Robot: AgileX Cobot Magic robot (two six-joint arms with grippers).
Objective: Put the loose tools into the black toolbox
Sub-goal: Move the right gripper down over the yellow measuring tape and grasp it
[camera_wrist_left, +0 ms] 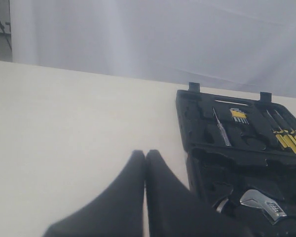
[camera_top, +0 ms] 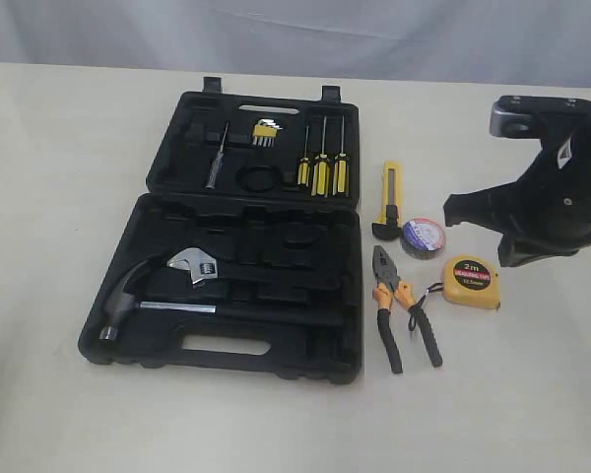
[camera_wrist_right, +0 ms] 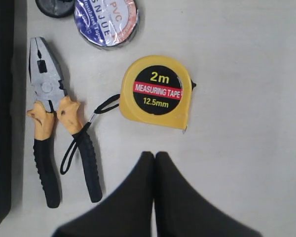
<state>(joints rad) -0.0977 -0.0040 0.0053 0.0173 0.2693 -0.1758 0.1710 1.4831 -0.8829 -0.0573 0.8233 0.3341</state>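
Note:
The black toolbox (camera_top: 167, 357) lies open on the table, and four loose tools rest to its right. These are a yellow-black utility knife (camera_top: 390, 197), a black tape roll (camera_top: 424, 237) with a white-blue label, a yellow "2m" tape measure (camera_top: 471, 280) and orange-black pliers (camera_top: 404, 310). My right gripper (camera_wrist_right: 154, 155) is shut and empty, hovering just beside the tape measure (camera_wrist_right: 157, 91), with the pliers (camera_wrist_right: 54, 123) and tape roll (camera_wrist_right: 106, 19) nearby. My left gripper (camera_wrist_left: 145, 153) is also shut and empty, over bare table beside the toolbox (camera_wrist_left: 200, 158).
Inside the case sit a silver-headed hammer (camera_top: 128, 296), an adjustable wrench (camera_top: 197, 264), three yellow-black screwdrivers (camera_top: 320, 172) and a hex key set (camera_top: 266, 131). The right arm's black body (camera_top: 552, 197) looms at the right edge. A grey curtain backs the table.

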